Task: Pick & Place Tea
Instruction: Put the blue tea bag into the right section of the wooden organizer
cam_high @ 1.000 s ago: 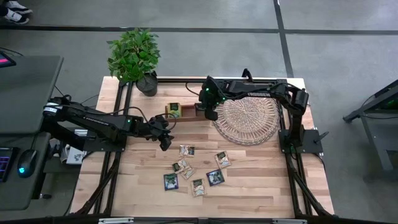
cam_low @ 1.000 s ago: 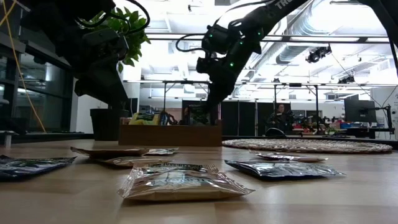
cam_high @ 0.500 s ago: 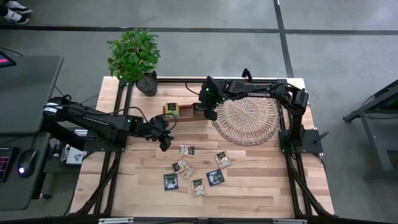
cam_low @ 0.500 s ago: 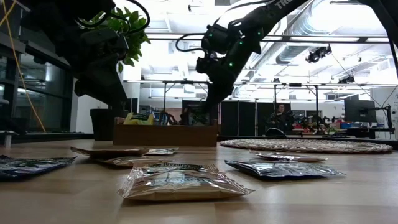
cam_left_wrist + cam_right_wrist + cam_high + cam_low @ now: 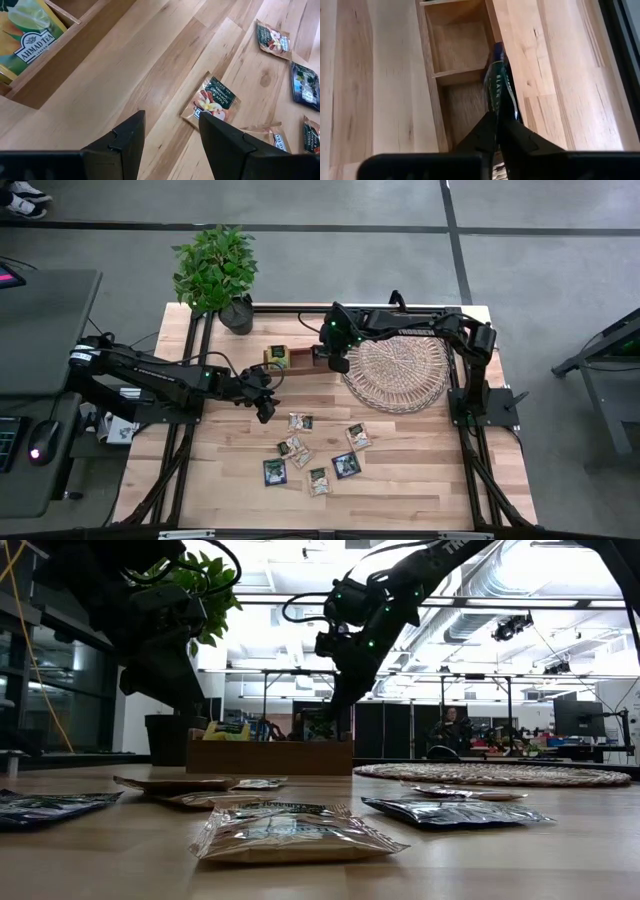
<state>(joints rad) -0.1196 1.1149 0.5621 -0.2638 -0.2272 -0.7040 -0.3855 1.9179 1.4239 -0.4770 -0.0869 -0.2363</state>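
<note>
- Right gripper (image 5: pixel 497 117) pinches a dark tea sachet (image 5: pixel 499 85) edge-on, its long axis running out from the fingertips, directly above the wooden box's (image 5: pixel 296 358) end compartment beside the wicker tray (image 5: pixel 398 372).
- Left gripper (image 5: pixel 264 404), fingers spread and empty, hovers near the loose sachets (image 5: pixel 312 452); a beige sachet (image 5: pixel 211 100) lies just ahead.
- A yellow-green sachet (image 5: pixel 22 37) fills the far compartment.

A yellow-green sachet (image 5: pixel 22 37) is showing white lettering in the plain brown wooden box (image 5: pixel 75 47); a beige sachet (image 5: pixel 212 100) is lying on pale striped planks (image 5: pixel 150 60); the wicker tray (image 5: pixel 398 370) is glowing tan, spiral-woven
</note>
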